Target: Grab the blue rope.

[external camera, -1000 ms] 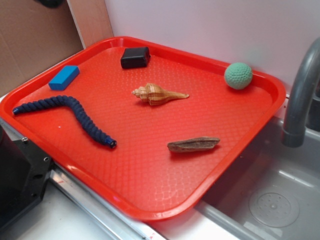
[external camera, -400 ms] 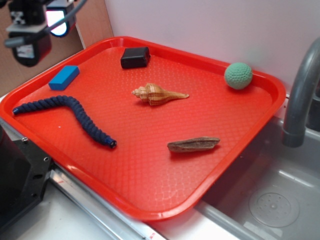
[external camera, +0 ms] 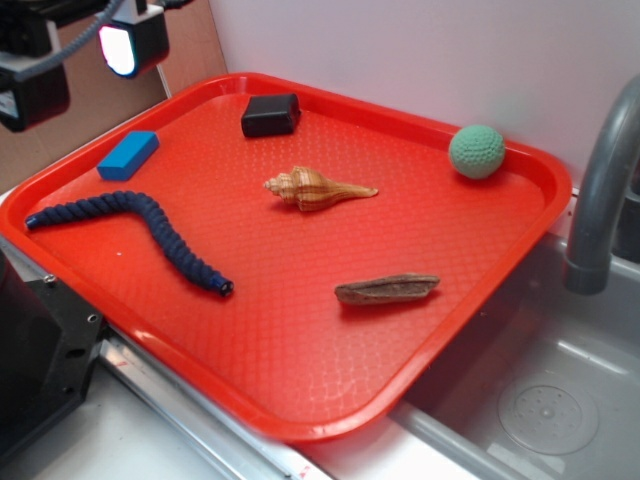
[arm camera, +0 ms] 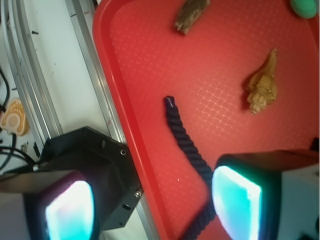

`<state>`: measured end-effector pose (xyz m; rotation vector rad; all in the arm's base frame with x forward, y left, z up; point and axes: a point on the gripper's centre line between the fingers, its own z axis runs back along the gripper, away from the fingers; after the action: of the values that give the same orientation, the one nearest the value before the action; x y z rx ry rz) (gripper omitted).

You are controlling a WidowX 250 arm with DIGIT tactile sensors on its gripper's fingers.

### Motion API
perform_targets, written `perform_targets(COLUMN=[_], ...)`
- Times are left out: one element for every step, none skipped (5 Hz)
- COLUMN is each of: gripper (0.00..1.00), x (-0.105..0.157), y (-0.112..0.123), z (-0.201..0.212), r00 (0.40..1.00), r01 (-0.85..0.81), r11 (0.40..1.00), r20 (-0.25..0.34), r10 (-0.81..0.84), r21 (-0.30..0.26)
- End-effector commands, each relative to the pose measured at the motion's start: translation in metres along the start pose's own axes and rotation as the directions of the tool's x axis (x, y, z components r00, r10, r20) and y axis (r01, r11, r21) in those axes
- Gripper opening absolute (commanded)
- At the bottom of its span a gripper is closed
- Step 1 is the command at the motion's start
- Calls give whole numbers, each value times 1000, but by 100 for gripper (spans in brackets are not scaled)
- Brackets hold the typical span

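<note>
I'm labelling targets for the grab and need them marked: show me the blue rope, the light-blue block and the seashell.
blue rope (external camera: pixel 150 215): exterior view, on the bend near its middle.
light-blue block (external camera: pixel 128 155): exterior view, centre of its top face.
seashell (external camera: pixel 312 187): exterior view, on its wide striped body.

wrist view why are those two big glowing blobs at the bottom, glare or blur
Wrist view: they are the gripper pads, too close to focus and lit cyan-white; the blue rope and shell beyond stay fairly sharp. Exterior view: even light, soft short shadows, a bright pad top left.
</note>
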<state>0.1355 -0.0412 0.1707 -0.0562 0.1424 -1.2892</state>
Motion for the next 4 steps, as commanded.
perform_targets(gripper=[100, 100, 100, 100], x=[-7, -7, -28, -42], y=[2, 2, 23, 20], z=[11, 11, 10, -37], r00=[999, 999, 1000, 998], r01=[2, 2, -14, -4], r11=[999, 999, 997, 999], r20=[35, 35, 23, -59], r10=[-4, -4, 12, 6], r21=[40, 40, 78, 39])
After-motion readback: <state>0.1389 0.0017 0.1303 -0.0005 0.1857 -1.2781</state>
